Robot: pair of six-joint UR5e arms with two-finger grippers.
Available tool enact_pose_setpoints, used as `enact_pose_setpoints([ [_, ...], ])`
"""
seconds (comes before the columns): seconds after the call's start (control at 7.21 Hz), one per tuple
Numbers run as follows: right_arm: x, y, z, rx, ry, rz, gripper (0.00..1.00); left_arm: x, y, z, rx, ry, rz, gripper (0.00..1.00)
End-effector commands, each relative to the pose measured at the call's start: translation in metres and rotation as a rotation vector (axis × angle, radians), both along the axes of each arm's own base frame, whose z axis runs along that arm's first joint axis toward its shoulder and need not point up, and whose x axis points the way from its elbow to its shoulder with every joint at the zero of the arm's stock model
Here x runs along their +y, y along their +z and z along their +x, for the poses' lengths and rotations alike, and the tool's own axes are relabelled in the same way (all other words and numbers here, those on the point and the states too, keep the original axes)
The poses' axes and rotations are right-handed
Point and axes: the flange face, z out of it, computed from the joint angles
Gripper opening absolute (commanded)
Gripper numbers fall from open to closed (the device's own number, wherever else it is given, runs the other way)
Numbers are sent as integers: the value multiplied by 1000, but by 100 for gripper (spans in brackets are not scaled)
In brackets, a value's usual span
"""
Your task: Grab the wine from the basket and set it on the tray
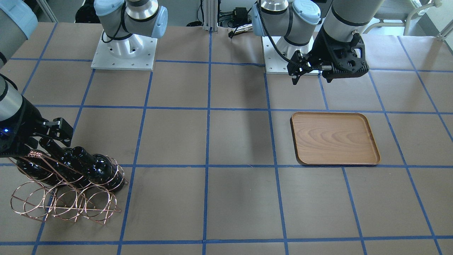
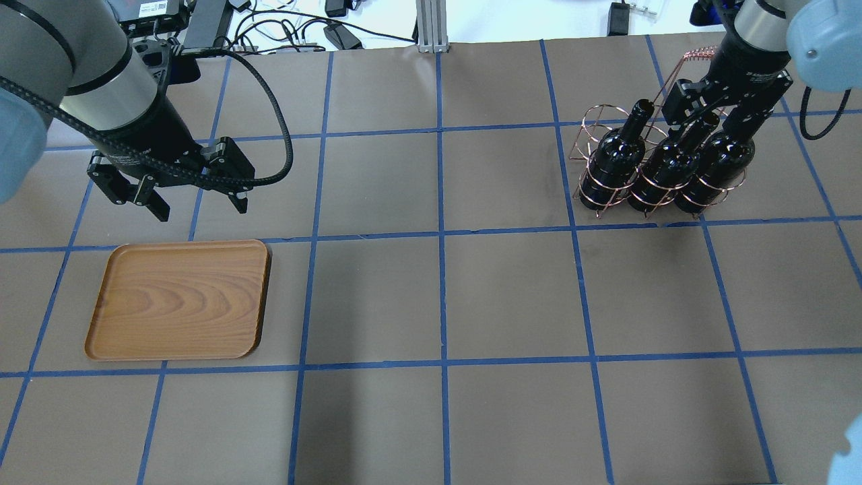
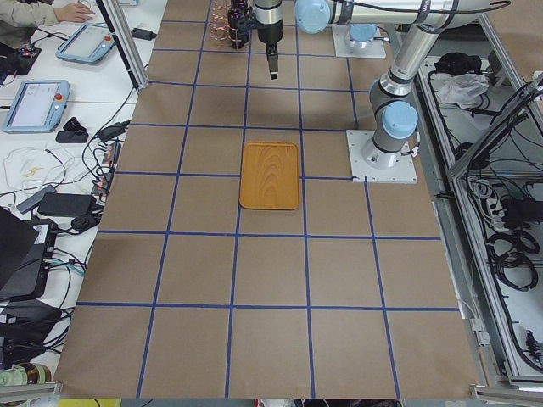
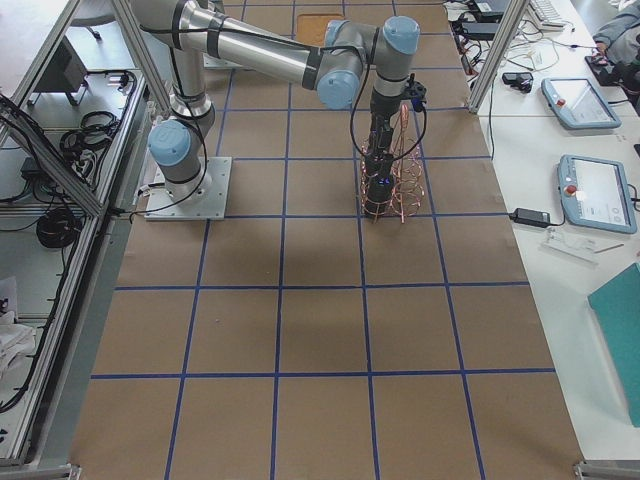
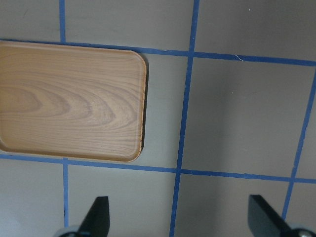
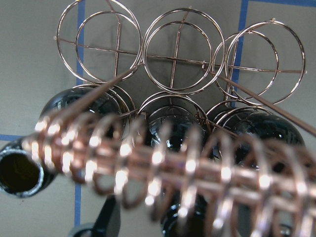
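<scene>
The right tool (image 2: 708, 120) is spread wide, one finger on each side of the neck of the middle bottle (image 2: 663, 172), and has not closed on it. That bottle sits in the basket (image 2: 596, 131), in the row of rings on the robot's side. Its body is low, and its long neck points straight up. I judge straight up to be the line any pull must follow.

Room is tight. The two neighbouring bottles (image 2: 618, 162) lie just beside it, one on each side and parallel to it. The basket's twisted handle (image 6: 163, 168) crosses close over the necks, right in front of the wrist camera. The basket's far row of rings is empty.

The right arm is plainly the nearer one. The tray (image 2: 178, 300) lies well apart from the basket, across open bench (image 2: 438, 296) on the robot's left, with nothing on it. The left tool (image 2: 200, 209) hangs there, fingers wide and holding nothing, far from the basket.
</scene>
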Motion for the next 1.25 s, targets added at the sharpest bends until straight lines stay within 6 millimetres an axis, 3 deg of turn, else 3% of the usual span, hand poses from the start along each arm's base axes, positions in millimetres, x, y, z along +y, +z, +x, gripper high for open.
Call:
enact_pose_setpoints([
  [0.0, -1, -2, 0, 0, 0, 1, 70, 0, -4, 0, 1, 0, 8, 100],
  [0.28, -4, 0, -1, 5, 2, -26, 59, 2, -2, 0, -7, -1, 5, 100],
  [1.11, -6, 2, -1, 8, 9, -42, 54, 1, -2, 1, -6, -1, 5, 100],
])
